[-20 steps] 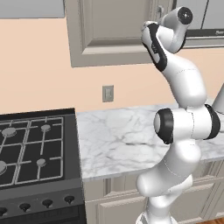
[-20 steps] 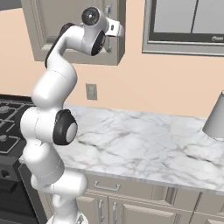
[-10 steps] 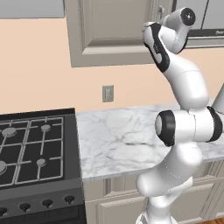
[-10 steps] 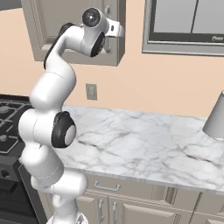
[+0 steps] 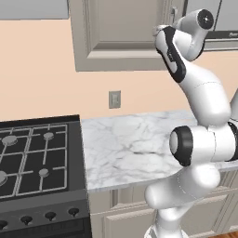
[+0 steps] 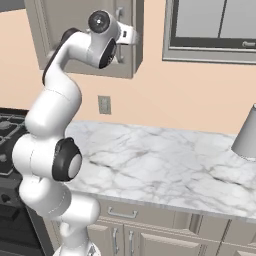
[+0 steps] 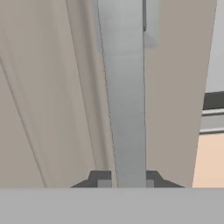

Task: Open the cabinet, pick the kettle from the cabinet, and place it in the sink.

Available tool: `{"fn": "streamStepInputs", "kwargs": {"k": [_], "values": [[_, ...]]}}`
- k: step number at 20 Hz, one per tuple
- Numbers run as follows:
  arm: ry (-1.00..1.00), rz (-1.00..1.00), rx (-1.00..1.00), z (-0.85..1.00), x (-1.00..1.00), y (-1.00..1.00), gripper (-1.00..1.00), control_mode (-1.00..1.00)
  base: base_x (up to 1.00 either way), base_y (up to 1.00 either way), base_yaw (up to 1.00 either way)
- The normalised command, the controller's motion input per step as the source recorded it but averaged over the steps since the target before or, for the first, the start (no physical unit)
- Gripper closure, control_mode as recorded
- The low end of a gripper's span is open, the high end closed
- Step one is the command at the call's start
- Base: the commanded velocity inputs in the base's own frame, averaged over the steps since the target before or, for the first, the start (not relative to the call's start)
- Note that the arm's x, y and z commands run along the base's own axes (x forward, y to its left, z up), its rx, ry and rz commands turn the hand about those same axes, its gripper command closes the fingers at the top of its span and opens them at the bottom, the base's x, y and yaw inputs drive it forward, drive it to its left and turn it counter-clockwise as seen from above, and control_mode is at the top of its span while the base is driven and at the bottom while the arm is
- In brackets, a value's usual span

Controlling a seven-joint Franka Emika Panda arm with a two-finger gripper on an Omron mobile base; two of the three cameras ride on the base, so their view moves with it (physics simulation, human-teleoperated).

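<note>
Going left to right in the left base view, one black stove (image 5: 37, 162) with four burners sits at 8 o'clock, one wall outlet (image 5: 114, 99) is on the peach wall above the marble table (image 5: 130, 148), and the cabinet (image 5: 121, 32) hangs at 12 o'clock with its door slightly open. In the hand view, the jaws (image 7: 127, 181) are narrowly clamped on the cabinet's one grey bar handle (image 7: 124, 87), a finger on each side. In the right base view, a window is set in the wall at 1 o'clock and a grey cone-shaped object (image 6: 247, 135) stands at 3 o'clock.
</note>
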Motion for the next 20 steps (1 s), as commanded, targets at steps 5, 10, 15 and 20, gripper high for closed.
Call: {"fn": "streamStepInputs", "kwargs": {"k": [5,10,15,20], "values": [[0.00,0.00,0.00,0.14,-0.54,0.16,1.00,-1.00,0.00,0.00,0.00],[0.00,-0.02,0.00,0.13,-0.55,0.13,1.00,-1.00,0.00,0.00,0.00],[0.00,-0.13,0.00,0.11,-0.52,0.13,1.00,-1.00,0.00,0.00,0.00],[0.00,-0.16,0.00,0.10,-0.53,0.12,1.00,-1.00,0.00,0.00,0.00]]}}
